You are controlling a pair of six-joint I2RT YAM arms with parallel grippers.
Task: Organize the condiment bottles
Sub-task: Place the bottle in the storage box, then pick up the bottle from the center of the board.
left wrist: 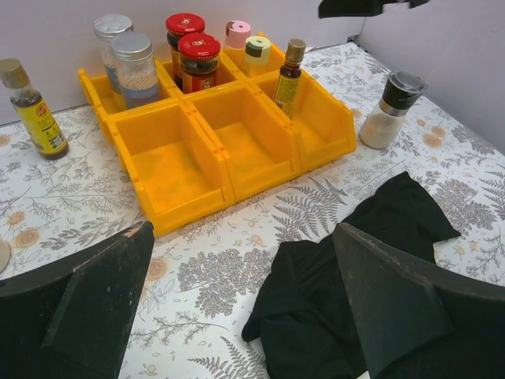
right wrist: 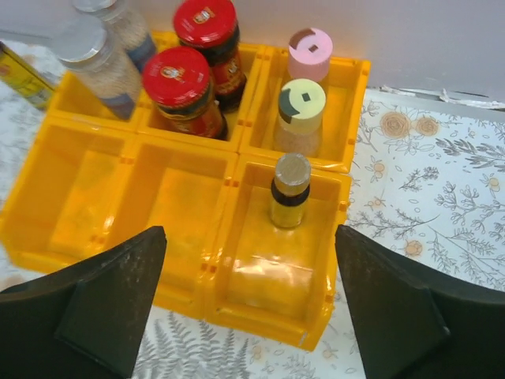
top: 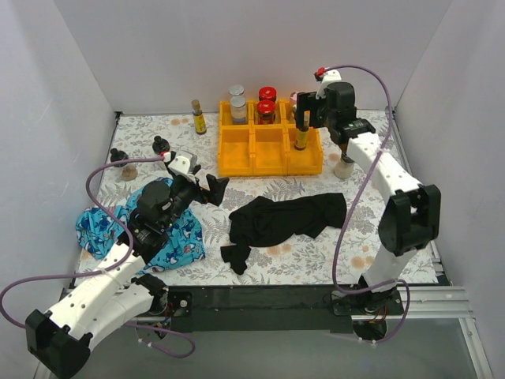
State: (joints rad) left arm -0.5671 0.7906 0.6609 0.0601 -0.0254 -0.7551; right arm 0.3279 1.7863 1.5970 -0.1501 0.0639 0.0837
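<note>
The orange tray [top: 268, 160] holds two silver-lidded jars [top: 237, 103], two red-lidded jars [top: 267, 106], a pink-lidded jar [right wrist: 309, 52], a pale-lidded jar [right wrist: 300, 115] and a slim amber bottle [right wrist: 289, 192] in the front right compartment. Another amber bottle [top: 199, 117] stands left of the tray. Black-capped bottles [top: 161, 144] stand far left, and a black-capped shaker [top: 344, 166] stands right of the tray. My right gripper [right wrist: 248, 316] is open and empty above the tray's front right compartment. My left gripper [left wrist: 245, 316] is open and empty, well above the table in front of the tray.
A black cloth [top: 288, 217] lies crumpled in front of the tray, to the right of my left gripper. A blue patterned cloth [top: 177, 237] lies at the front left beneath the left arm. White walls close in the back and sides.
</note>
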